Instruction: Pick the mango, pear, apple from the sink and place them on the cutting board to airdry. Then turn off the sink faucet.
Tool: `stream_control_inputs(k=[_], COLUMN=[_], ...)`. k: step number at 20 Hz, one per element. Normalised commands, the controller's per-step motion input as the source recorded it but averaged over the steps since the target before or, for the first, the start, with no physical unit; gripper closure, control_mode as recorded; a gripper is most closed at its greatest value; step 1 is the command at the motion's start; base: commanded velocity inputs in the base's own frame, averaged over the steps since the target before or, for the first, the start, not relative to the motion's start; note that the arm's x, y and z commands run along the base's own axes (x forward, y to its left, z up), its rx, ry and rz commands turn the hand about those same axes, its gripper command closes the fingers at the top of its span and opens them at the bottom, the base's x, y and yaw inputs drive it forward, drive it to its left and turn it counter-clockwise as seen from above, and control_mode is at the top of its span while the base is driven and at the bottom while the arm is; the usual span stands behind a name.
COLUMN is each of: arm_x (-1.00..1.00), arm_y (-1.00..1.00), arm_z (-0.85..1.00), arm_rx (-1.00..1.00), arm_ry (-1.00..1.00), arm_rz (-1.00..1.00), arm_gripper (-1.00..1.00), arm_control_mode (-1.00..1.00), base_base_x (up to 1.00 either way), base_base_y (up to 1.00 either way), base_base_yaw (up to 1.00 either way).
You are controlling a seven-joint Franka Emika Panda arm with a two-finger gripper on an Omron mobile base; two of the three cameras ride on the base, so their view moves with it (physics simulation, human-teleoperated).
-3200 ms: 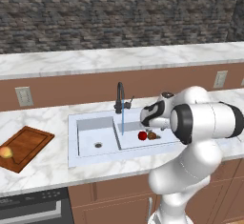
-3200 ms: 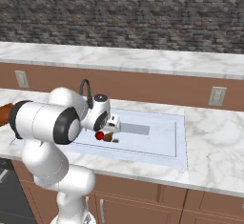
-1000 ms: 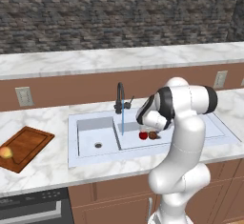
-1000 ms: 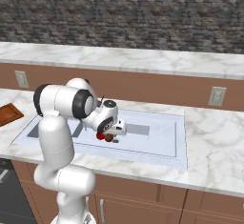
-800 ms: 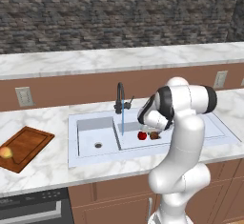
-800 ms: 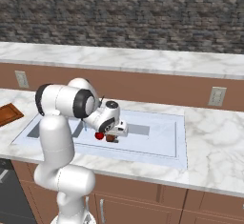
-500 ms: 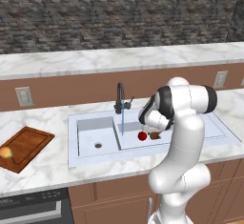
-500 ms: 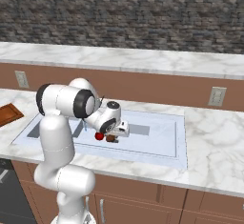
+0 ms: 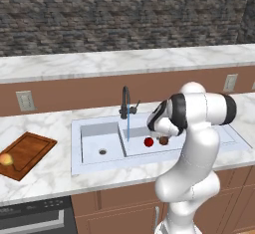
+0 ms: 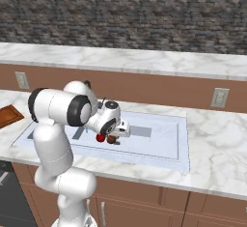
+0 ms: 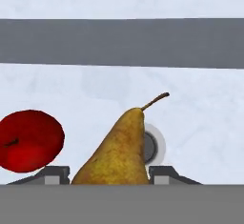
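Pear [image 11: 119, 149], lumpy golden-brown and stemmed, lies in the white double-basin sink [image 9: 99, 128] beside the glossy red apple [image 11: 29, 139], between my part-open end effector [image 11: 110, 173] tips; wet, firm, slippery, so I'd grip its broad belly.

Pear [image 11: 116, 151] and apple [image 11: 30, 140] side by side in sink [image 9: 94, 166]; mango [image 9: 6, 159] on cutting board [image 9: 27, 151], at sink's nine o'clock.

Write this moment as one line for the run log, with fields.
stage: pick pear | hand: around pear, in sink | apple: beside pear | mango: on cutting board | faucet: running
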Motion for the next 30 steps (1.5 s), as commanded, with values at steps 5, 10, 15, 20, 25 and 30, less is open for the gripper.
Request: stream_control_inputs(k=[5, 10, 15, 20, 25, 30], arm_x=[-0.04, -0.02, -0.27, -0.61, -0.68, -0.62], arm_y=[-0.01, -0.05, -0.1, -0.09, 0.0, 0.07], arm_z=[0.63, 0.75, 0.58, 0.42, 0.37, 0.4], arm_rx=[0.0, 0.0, 0.0, 0.0, 0.0, 0.0], arm_ry=[0.0, 0.0, 0.0, 0.0, 0.0, -0.02], arm_rz=[0.04, 0.04, 0.04, 0.04, 0.04, 0.06], arm_gripper=[1.0, 1.0, 1.0, 1.0, 1.0, 1.0], arm_control_mode=[-1.0, -1.0, -1.0, -1.0, -1.0, -1.0], base_base_x=[0.0, 0.0, 0.0, 0.0, 0.0, 0.0], base_base_y=[0.0, 0.0, 0.0, 0.0, 0.0, 0.0], base_base_yaw=[0.0, 0.0, 0.0, 0.0, 0.0, 0.0])
